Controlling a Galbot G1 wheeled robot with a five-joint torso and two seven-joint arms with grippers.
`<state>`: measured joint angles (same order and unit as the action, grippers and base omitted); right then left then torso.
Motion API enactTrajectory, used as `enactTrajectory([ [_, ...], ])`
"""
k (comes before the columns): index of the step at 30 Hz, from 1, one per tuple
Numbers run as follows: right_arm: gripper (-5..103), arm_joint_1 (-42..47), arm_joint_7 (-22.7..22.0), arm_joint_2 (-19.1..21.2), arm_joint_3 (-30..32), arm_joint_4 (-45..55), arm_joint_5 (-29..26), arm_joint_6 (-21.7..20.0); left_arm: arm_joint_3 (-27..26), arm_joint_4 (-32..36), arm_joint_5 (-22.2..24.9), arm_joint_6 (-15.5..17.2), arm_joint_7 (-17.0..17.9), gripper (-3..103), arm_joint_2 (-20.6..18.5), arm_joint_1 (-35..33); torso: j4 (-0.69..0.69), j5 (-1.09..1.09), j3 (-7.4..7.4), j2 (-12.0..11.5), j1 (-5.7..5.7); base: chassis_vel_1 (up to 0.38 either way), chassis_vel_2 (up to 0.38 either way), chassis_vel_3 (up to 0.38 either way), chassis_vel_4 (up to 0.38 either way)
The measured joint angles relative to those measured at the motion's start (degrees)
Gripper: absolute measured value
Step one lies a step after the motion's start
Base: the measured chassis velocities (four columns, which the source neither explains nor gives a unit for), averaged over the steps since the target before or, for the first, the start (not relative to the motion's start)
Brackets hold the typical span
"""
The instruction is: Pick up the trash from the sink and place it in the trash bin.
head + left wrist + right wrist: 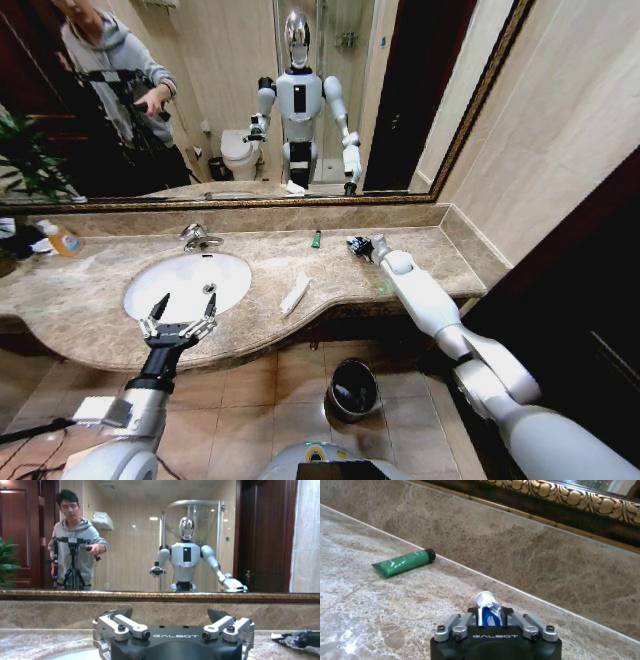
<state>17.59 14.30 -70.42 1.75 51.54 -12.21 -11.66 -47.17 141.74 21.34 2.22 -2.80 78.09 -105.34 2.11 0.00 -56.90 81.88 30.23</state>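
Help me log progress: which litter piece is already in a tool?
The white-and-blue wrapper, pinched in the right tool by the back wall. The green tube and the long white packet lie loose on the countertop.

Packet lies right of sink; bin stands on the floor below.

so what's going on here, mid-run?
Sink cleanup. The right claw is at the back of the countertop, shut on a small white-and-blue wrapper. The green tube lies beside it; a long white packet lies by the sink. The left claw hovers open over the basin's front. The trash bin stands on the floor.
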Motion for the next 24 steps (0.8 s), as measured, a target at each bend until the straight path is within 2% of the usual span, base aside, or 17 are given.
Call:
enactTrajectory([
  [4,22,0.5,-0.3,0.3,0.3,0.8,-0.6,0.0,0.0,0.0,0.0,0.0,0.0,100,0.0,0.0,0.00,0.00,0.00,0.0,0.00,0.000,0.000,0.000,0.000],
  [13,19,3.4,-1.1,1.9,1.6,5.9,-1.3,-0.2,0.0,0.0,0.0,0.0,0.0,100,0.0,0.0,0.00,0.00,0.00,0.0,0.00,0.000,0.000,0.000,0.000],
  [16,13,6.0,-1.8,3.8,2.7,11.4,-2.7,-1.0,0.0,0.0,0.0,0.0,0.0,100,0.0,0.0,0.00,0.00,0.00,0.0,0.00,0.000,0.000,0.000,0.000],
  [19,11,7.2,-2.0,4.7,3.6,13.9,-3.0,-1.0,0.0,0.0,0.0,0.0,0.0,100,0.0,0.0,0.01,0.00,0.00,0.0,0.00,0.000,0.000,0.000,0.000],
  [21,7,11.0,-2.9,8.0,6.3,20.9,-5.0,-2.0,0.0,0.0,0.0,0.0,0.0,100,0.0,0.0,0.01,0.00,0.00,0.0,0.00,0.000,0.000,0.000,0.000],
  [24,4,13.2,-3.2,10.0,7.8,24.2,-6.2,-2.5,0.0,0.0,0.0,0.0,0.0,100,0.0,0.0,0.01,0.00,0.00,0.0,0.00,0.000,0.000,0.000,0.000],
])
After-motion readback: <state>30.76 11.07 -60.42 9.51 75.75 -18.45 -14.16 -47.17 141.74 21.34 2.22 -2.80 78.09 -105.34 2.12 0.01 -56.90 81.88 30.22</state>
